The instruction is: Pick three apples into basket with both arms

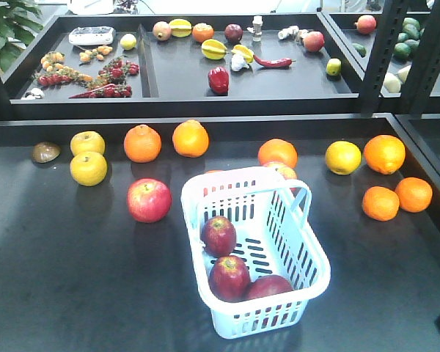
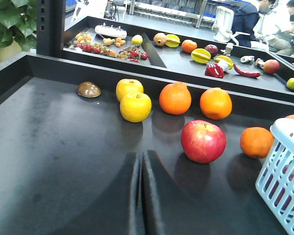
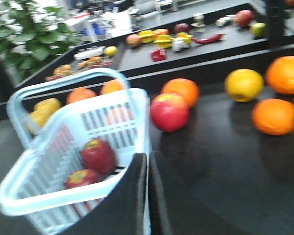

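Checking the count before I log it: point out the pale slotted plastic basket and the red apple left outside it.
Pale slotted plastic basket [image 1: 317,258]: front view, right rim.
Red apple outside [image 1: 149,199]: front view, centre of skin.

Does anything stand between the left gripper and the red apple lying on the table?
Nothing visible does. Only bare table lies between the left gripper and the red apple. The basket stands off to the apple's right.
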You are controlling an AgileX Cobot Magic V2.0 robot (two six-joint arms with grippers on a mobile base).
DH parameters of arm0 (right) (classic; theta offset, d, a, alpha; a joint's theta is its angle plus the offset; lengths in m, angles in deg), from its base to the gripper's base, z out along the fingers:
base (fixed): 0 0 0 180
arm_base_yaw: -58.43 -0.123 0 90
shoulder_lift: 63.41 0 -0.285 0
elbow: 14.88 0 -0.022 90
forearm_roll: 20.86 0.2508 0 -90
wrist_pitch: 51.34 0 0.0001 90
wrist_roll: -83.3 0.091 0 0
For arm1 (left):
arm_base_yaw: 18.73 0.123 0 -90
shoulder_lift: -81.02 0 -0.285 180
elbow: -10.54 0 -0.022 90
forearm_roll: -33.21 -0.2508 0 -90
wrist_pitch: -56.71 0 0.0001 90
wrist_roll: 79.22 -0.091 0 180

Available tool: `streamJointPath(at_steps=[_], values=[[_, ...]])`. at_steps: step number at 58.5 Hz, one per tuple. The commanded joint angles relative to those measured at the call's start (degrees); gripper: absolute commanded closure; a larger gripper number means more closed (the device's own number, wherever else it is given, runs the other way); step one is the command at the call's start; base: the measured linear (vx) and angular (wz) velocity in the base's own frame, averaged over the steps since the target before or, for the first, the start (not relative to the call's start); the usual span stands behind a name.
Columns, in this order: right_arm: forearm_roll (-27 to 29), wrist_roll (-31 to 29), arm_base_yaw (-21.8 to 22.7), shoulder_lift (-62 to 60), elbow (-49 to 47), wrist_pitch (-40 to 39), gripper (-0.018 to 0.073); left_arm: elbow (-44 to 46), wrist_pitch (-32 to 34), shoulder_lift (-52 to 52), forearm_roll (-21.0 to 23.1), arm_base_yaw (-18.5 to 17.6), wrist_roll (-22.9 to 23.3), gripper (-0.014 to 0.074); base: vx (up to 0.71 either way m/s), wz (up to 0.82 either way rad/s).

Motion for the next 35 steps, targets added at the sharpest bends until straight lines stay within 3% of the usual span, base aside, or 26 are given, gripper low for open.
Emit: streamJointPath(at_steps=[1,9,16,25,35], values=[[-0.56,-0.14,4.91,-0.68,0.78,-3.98,0.0564,1.43,4.24,-0.74,0.11,-0.31,0.64,0.0602,0.0,0.0],[-0.55,-0.14,10.3,-0.68,0.78,-4.31,0.0564,1.43,4.24,-0.74,0.11,-0.31,0.64,0.0602,0.0,0.0],[-1.52,-0.19,10.45,-0.68,0.78,-6.57,0.0564,1.43,4.24,-0.74,0.11,-0.31,0.64,0.0602,0.0,0.0],[-7.95,1.23,10.45,-0.68,0.78,-12.88,0.0564,1.43,4.24,-0.74,0.11,-0.31,0.64,0.0602,0.0,0.0],[-7.91,5.17,10.45,-0.68,0.78,-11.08,0.0564,1.43,4.24,-0.74,0.11,-0.31,0.64,0.0602,0.0,0.0]])
